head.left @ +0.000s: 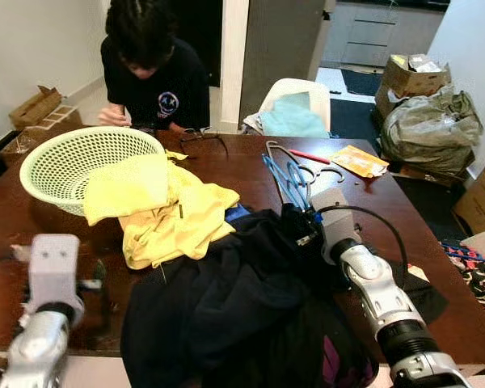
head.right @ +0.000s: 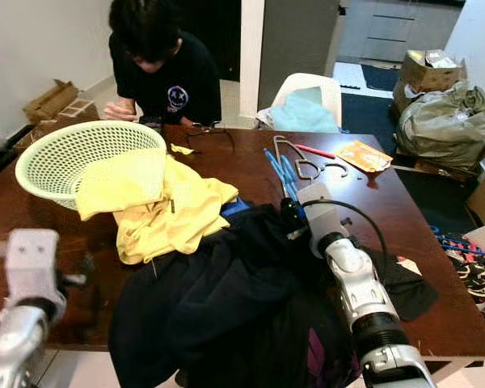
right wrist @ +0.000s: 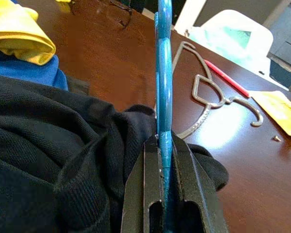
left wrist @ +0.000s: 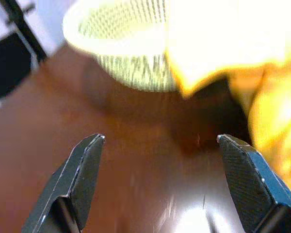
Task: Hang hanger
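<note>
A blue hanger (head.left: 284, 182) lies slanted over the brown table (head.left: 250, 170), its near end over a pile of black clothes (head.left: 242, 299). My right gripper (right wrist: 164, 141) is shut on that near end, the blue bar pinched between its fingers (right wrist: 150, 165), and sits at the pile's far edge (head.left: 295, 220). A grey metal hanger (right wrist: 203, 97) and a thin red stick (head.left: 309, 156) lie just beyond it. My left gripper (left wrist: 160, 141) is open and holds nothing, low over the table's near left part, facing a green basket (left wrist: 121, 34).
Yellow garments (head.left: 170, 210) spill from the pale green basket (head.left: 65, 162) at the left. A person (head.left: 153, 73) sits at the table's far side. A white chair (head.left: 295, 109) stands behind the table. An orange packet (head.left: 360, 162) lies at the far right; bags and boxes (head.left: 424, 113) stand beyond.
</note>
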`<state>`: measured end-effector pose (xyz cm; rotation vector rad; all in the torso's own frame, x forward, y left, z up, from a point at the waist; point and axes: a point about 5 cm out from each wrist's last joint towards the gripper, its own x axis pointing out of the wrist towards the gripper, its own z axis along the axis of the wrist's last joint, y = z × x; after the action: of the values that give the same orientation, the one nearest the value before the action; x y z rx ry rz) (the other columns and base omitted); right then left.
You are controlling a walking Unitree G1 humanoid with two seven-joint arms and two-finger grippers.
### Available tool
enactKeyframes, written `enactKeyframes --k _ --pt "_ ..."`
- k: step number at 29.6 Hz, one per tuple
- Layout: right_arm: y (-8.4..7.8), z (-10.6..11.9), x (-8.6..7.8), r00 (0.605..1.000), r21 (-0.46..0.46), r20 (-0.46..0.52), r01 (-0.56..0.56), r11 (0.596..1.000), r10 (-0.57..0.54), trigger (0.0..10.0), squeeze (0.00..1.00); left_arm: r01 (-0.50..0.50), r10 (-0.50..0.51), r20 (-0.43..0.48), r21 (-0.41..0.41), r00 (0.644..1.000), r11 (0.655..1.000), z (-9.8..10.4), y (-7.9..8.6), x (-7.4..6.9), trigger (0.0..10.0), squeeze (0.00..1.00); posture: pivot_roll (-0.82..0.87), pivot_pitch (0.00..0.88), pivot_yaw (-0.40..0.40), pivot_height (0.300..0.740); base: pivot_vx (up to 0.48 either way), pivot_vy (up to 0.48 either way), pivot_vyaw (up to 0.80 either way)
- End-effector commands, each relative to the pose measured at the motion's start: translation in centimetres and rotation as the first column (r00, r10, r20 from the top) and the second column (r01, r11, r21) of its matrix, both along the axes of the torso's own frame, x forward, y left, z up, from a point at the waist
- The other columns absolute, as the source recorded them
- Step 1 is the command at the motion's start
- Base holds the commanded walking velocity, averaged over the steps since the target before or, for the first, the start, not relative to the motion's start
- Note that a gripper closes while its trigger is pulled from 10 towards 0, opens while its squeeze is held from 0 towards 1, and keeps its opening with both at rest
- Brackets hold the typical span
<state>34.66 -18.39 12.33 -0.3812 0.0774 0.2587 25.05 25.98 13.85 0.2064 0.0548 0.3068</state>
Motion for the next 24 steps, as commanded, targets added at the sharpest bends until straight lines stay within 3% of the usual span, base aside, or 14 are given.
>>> enactKeyframes --k 1,3,7,12,16,24 --pt "-0.2 -0.7 -0.3 0.999 -0.006 -0.031 0.011 1.000 -0.012 10.0 0.00 0.017 -0.017 -0.011 -0.005 1.000 1.000 -0.4 0.0 0.1 10.0 0.00 0.08 0.000 -0.052 0.740 0.000 0.000 0.00" --pt "-0.4 -0.6 -0.3 0.999 -0.011 -0.026 0.024 1.000 -0.025 10.0 0.00 0.145 -0.144 0.039 -0.003 0.989 0.989 0.3 -1.3 2.0 10.0 0.00 0.07 0.000 -0.054 0.740 0.000 0.000 0.00" --pt "-0.5 -0.4 -0.4 0.999 -0.017 -0.021 0.026 1.000 -0.026 10.0 0.00 0.246 -0.244 0.032 -0.044 0.969 0.968 -0.3 -2.6 3.1 10.0 0.00 0.05 0.000 -0.049 0.740 0.000 0.000 0.00" --pt "-0.8 -0.2 -0.4 0.999 -0.022 -0.014 0.035 0.999 -0.036 10.0 0.00 0.273 -0.274 -0.018 -0.061 0.962 0.960 -1.5 -3.3 3.3 10.0 0.00 0.03 0.000 -0.041 0.740 0.000 0.000 0.00" --pt "-1.6 -0.1 -0.6 0.998 -0.023 -0.011 0.064 0.998 -0.064 10.0 0.00 0.281 -0.286 -0.059 -0.085 0.956 0.956 -2.8 -4.0 2.7 10.0 0.00 0.03 0.000 -0.039 0.740 0.000 0.000 0.00" --pt "-1.6 -0.2 -0.7 0.998 -0.031 -0.017 0.060 0.998 -0.060 10.0 0.00 0.248 -0.256 -0.093 -0.090 0.962 0.964 -3.7 -3.3 2.2 10.0 0.00 0.03 0.000 -0.045 0.740 0.000 0.000 0.00"
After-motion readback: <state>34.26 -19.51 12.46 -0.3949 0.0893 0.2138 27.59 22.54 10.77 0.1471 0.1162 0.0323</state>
